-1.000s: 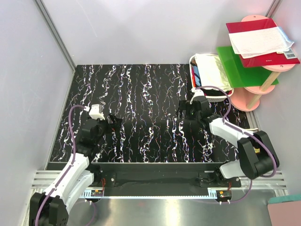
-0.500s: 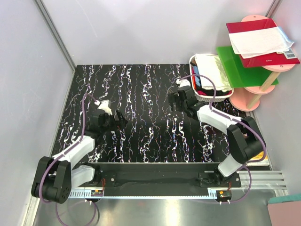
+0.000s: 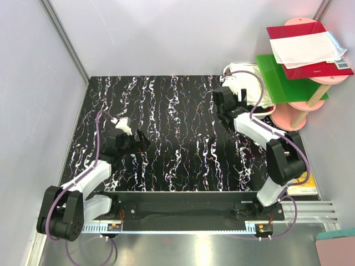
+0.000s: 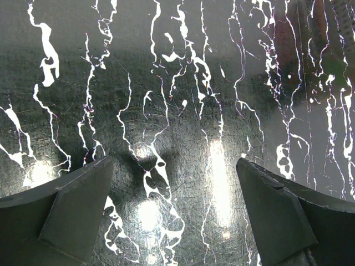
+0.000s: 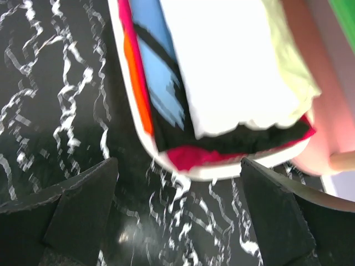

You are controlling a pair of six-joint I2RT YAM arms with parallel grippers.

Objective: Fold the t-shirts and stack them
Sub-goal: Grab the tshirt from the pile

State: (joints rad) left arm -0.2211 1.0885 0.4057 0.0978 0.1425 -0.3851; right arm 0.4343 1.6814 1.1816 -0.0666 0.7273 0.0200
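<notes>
The t-shirts lie folded in a white plastic basket (image 5: 136, 119) at the table's far right. A white tee (image 5: 233, 72) is on top, with a blue one (image 5: 158, 66), a dark one (image 5: 249, 141) and red cloth (image 5: 191, 155) beside and under it. In the top view the basket (image 3: 252, 75) is partly hidden by my right arm. My right gripper (image 3: 224, 95) (image 5: 178, 163) is open and empty, over the table just short of the basket's near rim. My left gripper (image 3: 141, 138) (image 4: 173, 163) is open and empty, low over bare black marbled table at the left.
A pink round stand (image 3: 294, 113) with a green board (image 3: 280, 77) is right of the basket. A red folder with a white paper sheet (image 3: 308, 47) lies on its top. Grey walls enclose the table on the left, back and right.
My right gripper has swung from the table's middle right up and back to the basket's edge. The left arm moved down a little a second ago and has held still since.
</notes>
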